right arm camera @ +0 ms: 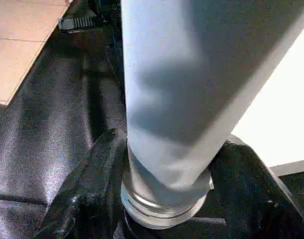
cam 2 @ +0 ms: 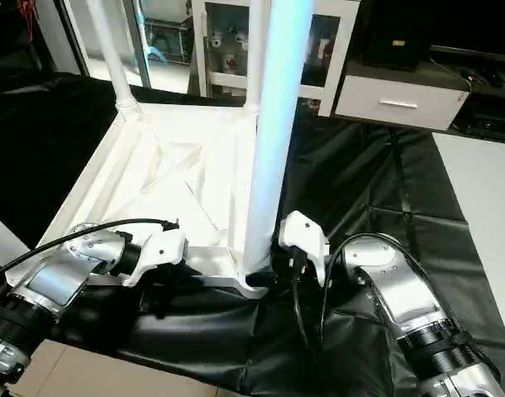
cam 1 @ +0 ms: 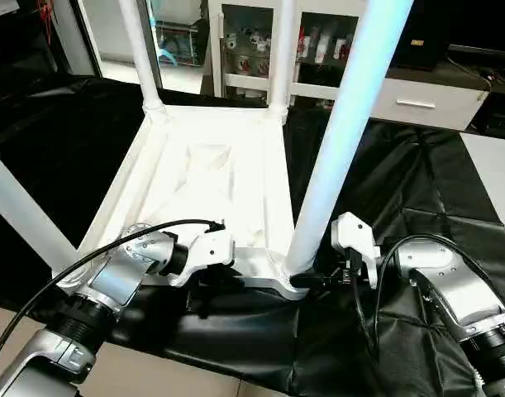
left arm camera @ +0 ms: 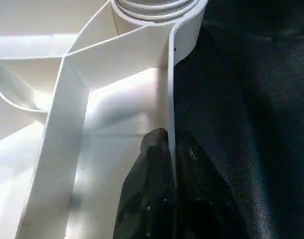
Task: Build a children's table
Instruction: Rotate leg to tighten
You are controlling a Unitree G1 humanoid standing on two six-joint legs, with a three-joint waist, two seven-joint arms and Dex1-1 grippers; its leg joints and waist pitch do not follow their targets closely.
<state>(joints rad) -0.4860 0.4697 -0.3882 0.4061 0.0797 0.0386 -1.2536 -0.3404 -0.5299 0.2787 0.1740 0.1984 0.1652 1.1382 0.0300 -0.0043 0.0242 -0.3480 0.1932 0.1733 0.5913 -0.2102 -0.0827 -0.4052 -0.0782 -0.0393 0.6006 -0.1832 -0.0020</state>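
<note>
Table top (cam 1: 204, 178) lies underside up on black-draped work table (cam 1: 384, 174), ribs facing up. Four corner sockets each hold a leg, upright: two far legs (cam 1: 140, 54), one at near-left corner (cam 1: 21, 211), one at near-right corner (cam 1: 343, 136). L gripper (left arm camera: 166, 169) pinches top's near rim wall, one finger each side. R gripper (right arm camera: 166, 169) straddles near-right leg base just above its socket, fingers (right arm camera: 99, 174) against tube on both sides.

Black-draped work table (cam 1: 417, 190), upturned children's table (cam 1: 202, 178) on it
</note>
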